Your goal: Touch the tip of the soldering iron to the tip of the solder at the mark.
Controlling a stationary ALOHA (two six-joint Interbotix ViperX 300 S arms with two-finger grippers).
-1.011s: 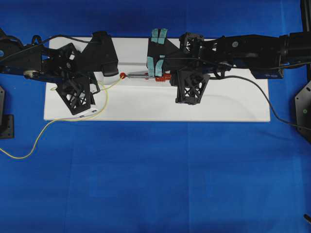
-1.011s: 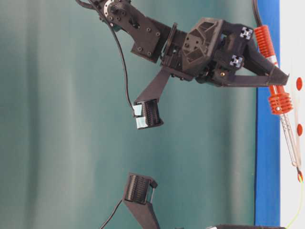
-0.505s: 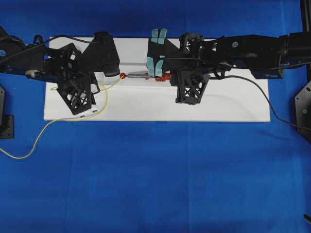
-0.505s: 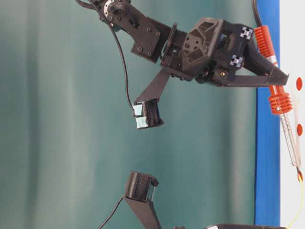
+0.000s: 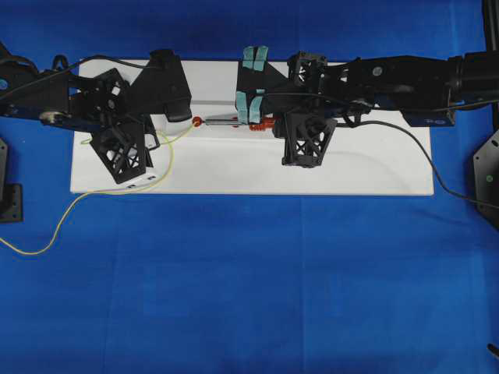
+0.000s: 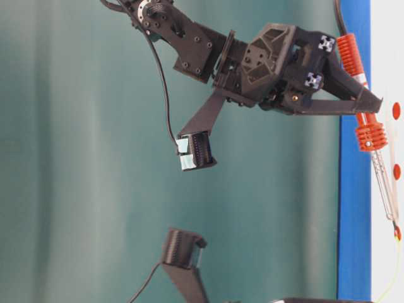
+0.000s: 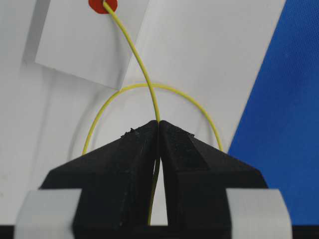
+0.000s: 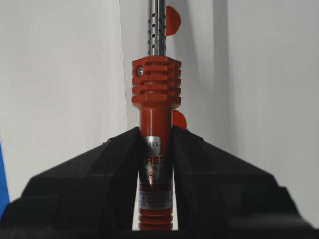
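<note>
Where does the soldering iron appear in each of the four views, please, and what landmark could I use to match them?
Overhead: soldering iron lies at upper centre on the white board.
Table-level: along the right edge, upright, red handle on top.
Left wrist: not in view.
Right wrist: centre, between the right gripper fingers.
Shared landmark: the red mark, at the iron's tip overhead and at the top edge of the left wrist view.

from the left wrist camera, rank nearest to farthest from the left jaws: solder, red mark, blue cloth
1. The solder: pinched between the shut jaws of the left gripper, running up from them.
2. The blue cloth: off to the right, beyond the white board's edge.
3. The red mark: farthest, at the top edge, where the solder's tip ends.
</note>
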